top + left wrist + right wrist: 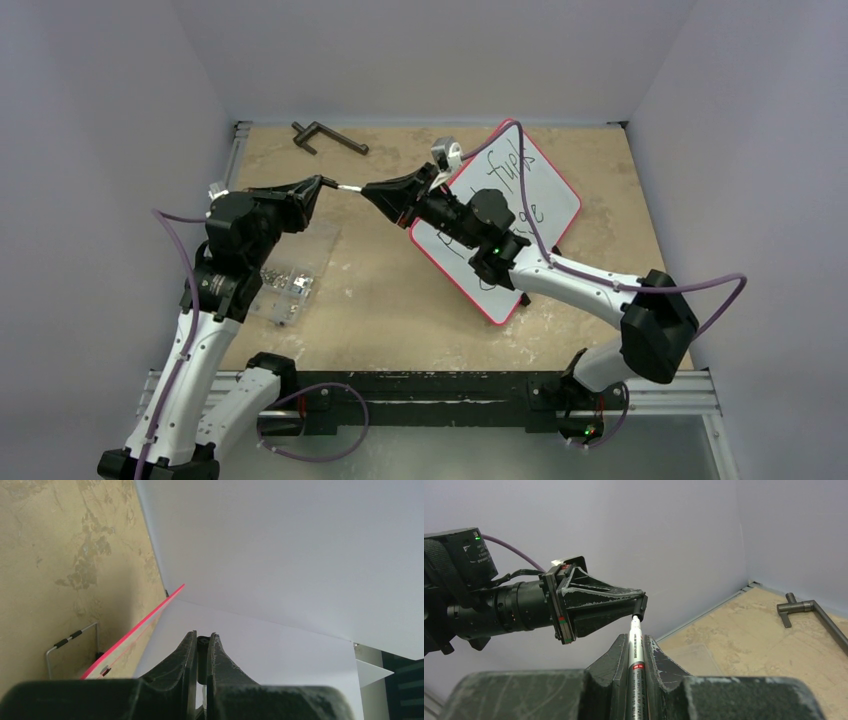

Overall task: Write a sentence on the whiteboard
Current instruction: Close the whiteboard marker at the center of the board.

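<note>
The whiteboard (562, 188), white with a red rim, stands tilted at the back right, and my right arm covers part of it. The sentence (508, 170) shows as black handwriting, "fuels" readable and the rest partly hidden. My right gripper (636, 639) is shut on a silver marker (636, 655) that points left. Its white tip end sits in a black cap (640, 608). My left gripper (202, 639) is shut on that cap (202, 647). Both grippers meet in mid-air left of the board, left gripper (322, 184) facing right gripper (372, 192). The board's red edge (135, 630) shows in the left wrist view.
A dark metal crank tool (328, 137) lies at the back of the tan table, also seen as the tool (809, 607). A clear box of small hardware (290, 275) lies by my left arm. A small silver-white part of my right wrist shows near the board's top corner. Grey walls close three sides.
</note>
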Action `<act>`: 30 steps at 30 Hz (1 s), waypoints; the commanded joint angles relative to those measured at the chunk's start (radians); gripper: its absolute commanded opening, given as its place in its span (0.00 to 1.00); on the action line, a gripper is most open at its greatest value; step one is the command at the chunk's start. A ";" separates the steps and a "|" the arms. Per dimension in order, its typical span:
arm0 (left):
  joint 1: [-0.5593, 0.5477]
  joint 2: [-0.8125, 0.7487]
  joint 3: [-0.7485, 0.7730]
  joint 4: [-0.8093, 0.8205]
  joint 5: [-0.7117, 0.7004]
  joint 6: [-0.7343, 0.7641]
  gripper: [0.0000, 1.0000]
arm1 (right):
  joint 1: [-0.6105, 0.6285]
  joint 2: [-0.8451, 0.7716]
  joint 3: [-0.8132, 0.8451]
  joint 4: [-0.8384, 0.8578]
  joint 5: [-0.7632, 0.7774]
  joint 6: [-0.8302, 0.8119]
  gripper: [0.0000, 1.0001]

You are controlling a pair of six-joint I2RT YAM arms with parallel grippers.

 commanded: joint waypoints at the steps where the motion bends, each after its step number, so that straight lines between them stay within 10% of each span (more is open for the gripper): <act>1: 0.008 0.003 0.004 0.031 0.031 -0.014 0.00 | 0.008 0.014 0.055 0.028 0.025 -0.002 0.00; 30: 0.007 -0.032 -0.007 0.039 0.072 -0.061 0.00 | 0.073 0.164 0.157 0.045 0.178 -0.081 0.00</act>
